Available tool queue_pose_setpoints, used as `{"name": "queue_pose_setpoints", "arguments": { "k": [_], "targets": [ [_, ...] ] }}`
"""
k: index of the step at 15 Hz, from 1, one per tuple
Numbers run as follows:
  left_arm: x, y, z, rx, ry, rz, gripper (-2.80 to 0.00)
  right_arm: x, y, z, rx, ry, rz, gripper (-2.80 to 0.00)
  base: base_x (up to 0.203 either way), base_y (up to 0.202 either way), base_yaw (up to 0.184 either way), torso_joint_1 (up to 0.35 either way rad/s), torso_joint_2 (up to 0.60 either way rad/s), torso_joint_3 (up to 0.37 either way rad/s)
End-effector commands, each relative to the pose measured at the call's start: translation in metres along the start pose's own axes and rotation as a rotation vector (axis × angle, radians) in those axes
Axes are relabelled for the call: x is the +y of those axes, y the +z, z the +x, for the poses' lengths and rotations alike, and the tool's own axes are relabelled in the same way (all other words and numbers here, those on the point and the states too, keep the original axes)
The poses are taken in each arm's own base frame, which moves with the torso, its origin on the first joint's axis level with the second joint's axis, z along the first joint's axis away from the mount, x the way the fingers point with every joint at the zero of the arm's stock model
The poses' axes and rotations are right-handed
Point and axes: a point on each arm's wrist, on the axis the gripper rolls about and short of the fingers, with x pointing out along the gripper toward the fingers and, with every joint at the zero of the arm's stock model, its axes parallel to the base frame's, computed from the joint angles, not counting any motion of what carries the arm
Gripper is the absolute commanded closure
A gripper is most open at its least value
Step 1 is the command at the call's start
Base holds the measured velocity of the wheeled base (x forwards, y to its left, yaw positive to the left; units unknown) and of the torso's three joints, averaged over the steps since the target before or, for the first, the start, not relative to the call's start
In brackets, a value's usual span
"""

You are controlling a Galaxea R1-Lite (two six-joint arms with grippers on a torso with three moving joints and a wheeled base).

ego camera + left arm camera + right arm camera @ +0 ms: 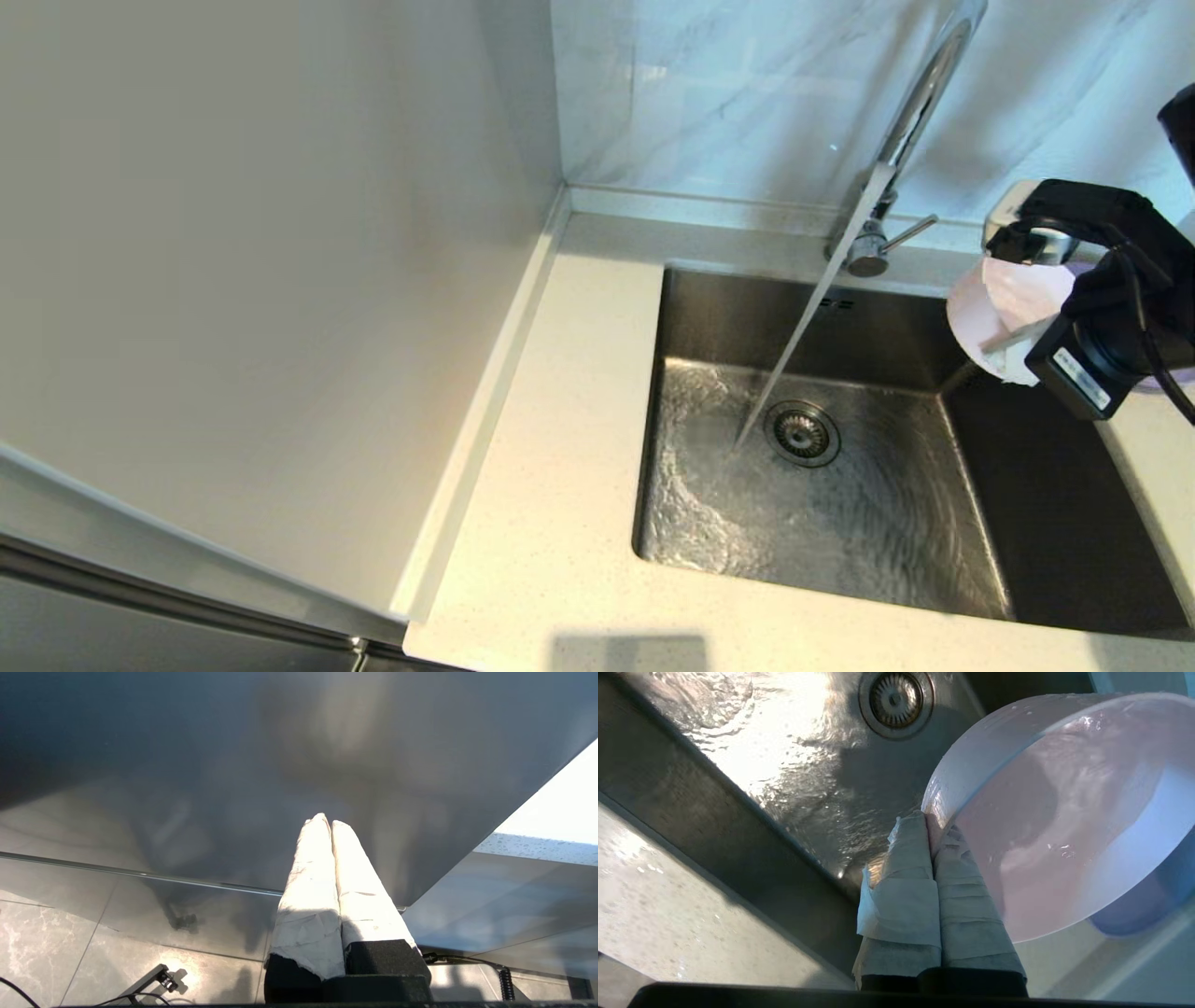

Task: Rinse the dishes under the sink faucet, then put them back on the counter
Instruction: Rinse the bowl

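Bench (551, 523), cream speckled stone, runs along the near edge and left of the sink (1055, 523). Sink: stainless-steel basin, its floor covered with rippling water around the round drain strainer (802, 433). Right gripper (931, 826), over the sink's right rim: tape-wrapped fingers (906, 868) pinch the rim of the pale pink dish (999, 313), which is tilted on edge with water drops on it. Faucet (920, 93), chrome gooseneck at the back of the sink, runs a slanting stream of water (794, 345) that lands just left of the strainer, apart from the dish. Left gripper (326, 822): away from the sink beside a dark panel, its wrapped fingers pressed together and holding nothing.
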Motion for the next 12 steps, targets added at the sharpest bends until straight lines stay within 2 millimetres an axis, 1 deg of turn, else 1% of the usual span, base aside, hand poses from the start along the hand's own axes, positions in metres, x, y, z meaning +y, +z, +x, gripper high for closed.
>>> {"name": "queue_pose_setpoints", "arguments": {
  "k": [1,2,5,10,12],
  "targets": [
    [0.0,0.0,0.0,0.0,0.0,0.0,0.0,0.0088,-0.0046,0.0005,0.018,0.024,-0.084,0.0,0.0,0.0,0.0,0.0,0.0,0.0],
    [0.0,0.0,0.0,0.0,0.0,0.0,0.0,0.0148,-0.0043,-0.0001,0.014,0.042,-0.107,0.0,0.0,0.0,0.0,0.0,0.0,0.0],
    [0.0,0.0,0.0,0.0,0.0,0.0,0.0,0.0147,-0.0035,-0.0004,0.011,0.04,-0.064,0.0,0.0,0.0,0.0,0.0,0.0,0.0],
    [0.0,0.0,0.0,0.0,0.0,0.0,0.0,0.0153,-0.0033,0.0016,0.013,0.048,-0.054,0.0,0.0,0.0,0.0,0.0,0.0,0.0],
    [0.0,0.0,0.0,0.0,0.0,0.0,0.0,0.0157,-0.0003,0.0053,0.006,0.071,0.016,0.0,0.0,0.0,0.0,0.0,0.0,0.0]
  ]
}}
